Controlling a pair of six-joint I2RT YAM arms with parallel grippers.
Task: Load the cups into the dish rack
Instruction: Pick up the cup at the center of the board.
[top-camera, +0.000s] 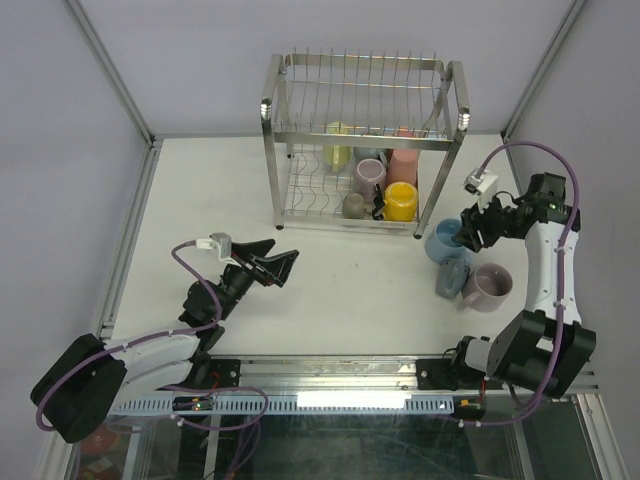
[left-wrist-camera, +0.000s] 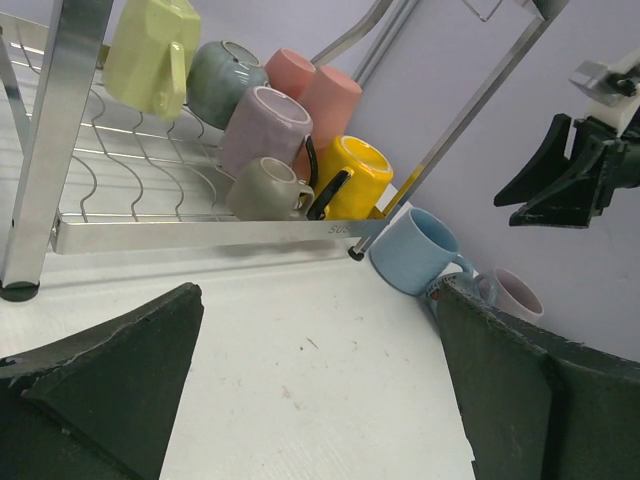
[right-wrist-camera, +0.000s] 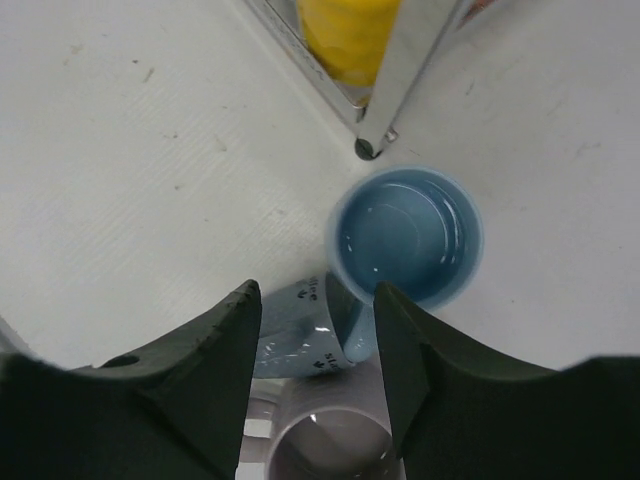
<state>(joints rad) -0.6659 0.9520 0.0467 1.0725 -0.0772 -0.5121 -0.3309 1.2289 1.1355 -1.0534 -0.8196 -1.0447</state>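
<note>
- Cups: 7 in dish rack lower tier; 3 crowded by its front-right leg.
- Left gripper gaping, empty, over open table fronting rack.
- Right gripper parted, above light blue cup.

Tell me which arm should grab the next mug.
Right. The right hand hangs open over the blue mug, beside two other loose mugs; the left hand is open, empty, well away from them.
</note>
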